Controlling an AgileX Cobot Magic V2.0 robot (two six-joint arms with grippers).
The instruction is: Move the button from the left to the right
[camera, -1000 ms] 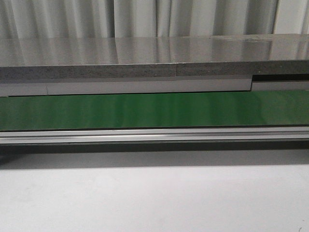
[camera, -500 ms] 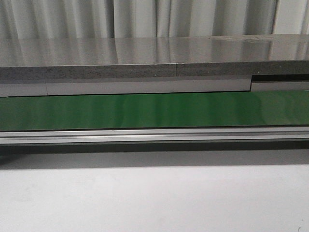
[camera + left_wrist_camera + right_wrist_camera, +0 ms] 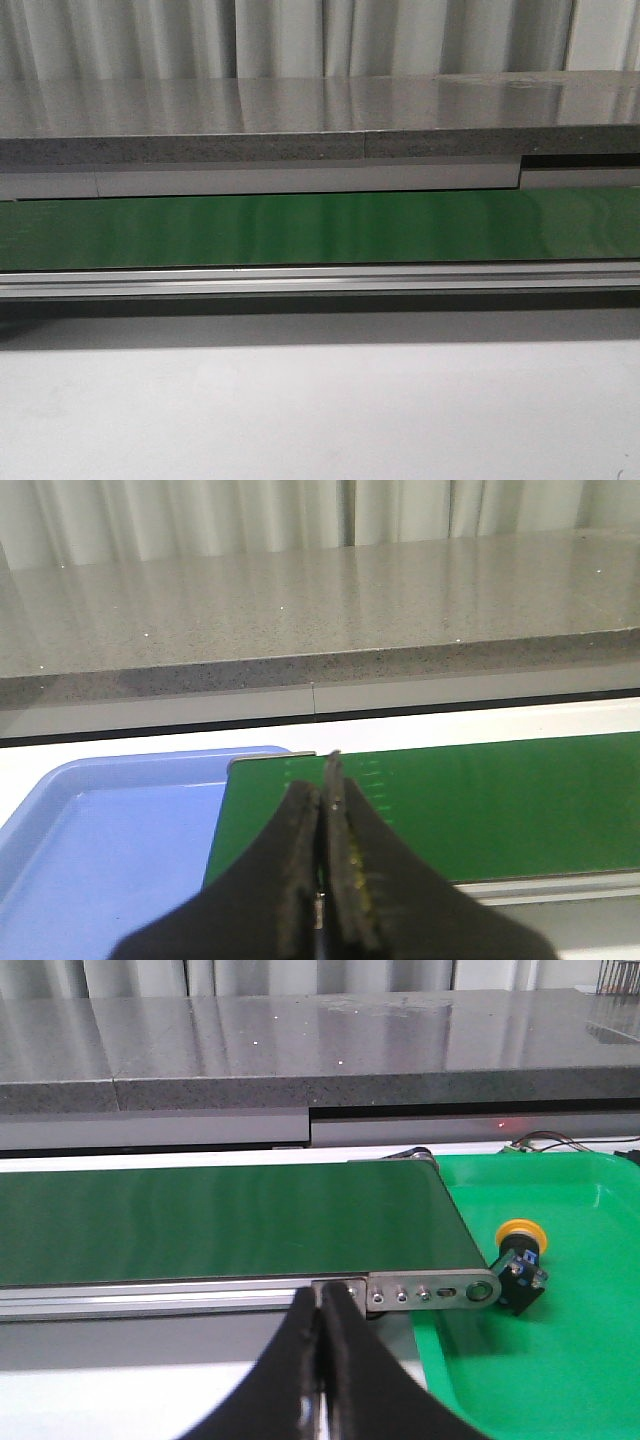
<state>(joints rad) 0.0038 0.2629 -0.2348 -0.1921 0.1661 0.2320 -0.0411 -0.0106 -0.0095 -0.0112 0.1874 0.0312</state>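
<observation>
Both grippers' jaws pressed together, holding nothing.

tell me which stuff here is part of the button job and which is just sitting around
Part of the job: button, lying in the green tray; green belt; blue tray; left gripper and right gripper, both shut.

Just there: grey counter; curtain.

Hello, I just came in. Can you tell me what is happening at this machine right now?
Nothing is being handled at this moment. The left arm waits and the right arm is moving down in front of the green conveyor belt with their jaws shut and empty: the left gripper near a blue tray, the right gripper near a green tray. The button lies in the green tray, just past the belt's end. No part shows on the belt.
</observation>
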